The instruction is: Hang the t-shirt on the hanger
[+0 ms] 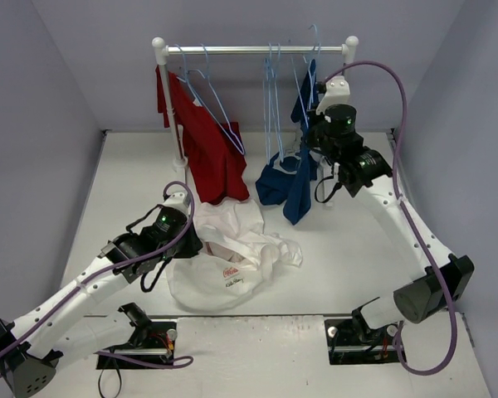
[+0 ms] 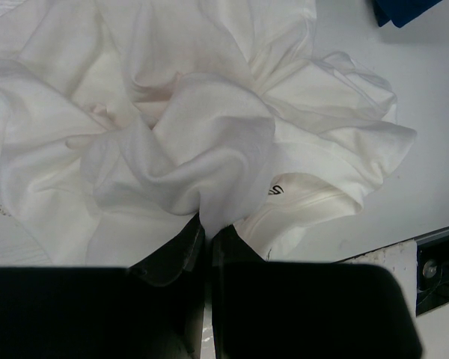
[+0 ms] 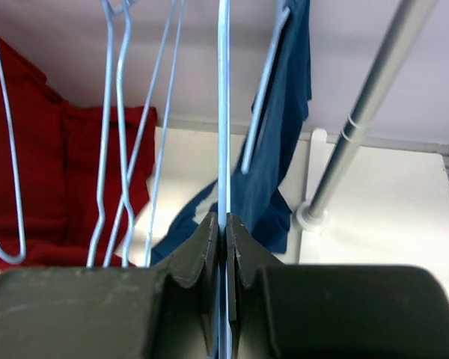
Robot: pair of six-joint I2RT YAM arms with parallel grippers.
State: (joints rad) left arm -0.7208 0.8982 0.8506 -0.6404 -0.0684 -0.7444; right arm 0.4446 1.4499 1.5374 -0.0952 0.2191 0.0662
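Found the t-shirt [image 1: 232,259] crumpled in a heap on the desk [image 1: 357,240], left of centre and towards the front, with its lower edge just short of the seam along the desk's near side. Made out the red logo and dark text on a fold facing up, and a collar label in the left wrist view. Saw the left gripper [image 1: 197,245] clenched on a raised ridge of white cloth at the heap's left side, jaws pressed together with the fabric pinched between them.

Saw the right gripper [image 1: 314,139] up near the rail [image 1: 257,50], clamped tight on the thin wire of a pale-blue hanger [image 3: 223,112], with the wire running straight up from between the jaws. Could not tell from above which part of the hanger was caught.

Noted the other hangers [image 1: 212,99] hanging close together on the rail, several just left of the gripped one in the right wrist view, with little gap between them. Noted the red shirt [image 1: 207,149] hanging by the left post [image 1: 170,108], its hem just above the far edge of the t-shirt; could not tell whether touching. Noted the navy-blue shirt [image 1: 295,186] drooping from the rail to the desk, just right of the red one and beside the right gripper.

Found bare desk right of the t-shirt as far as the right arm, and a narrower strip on its left towards the wall.
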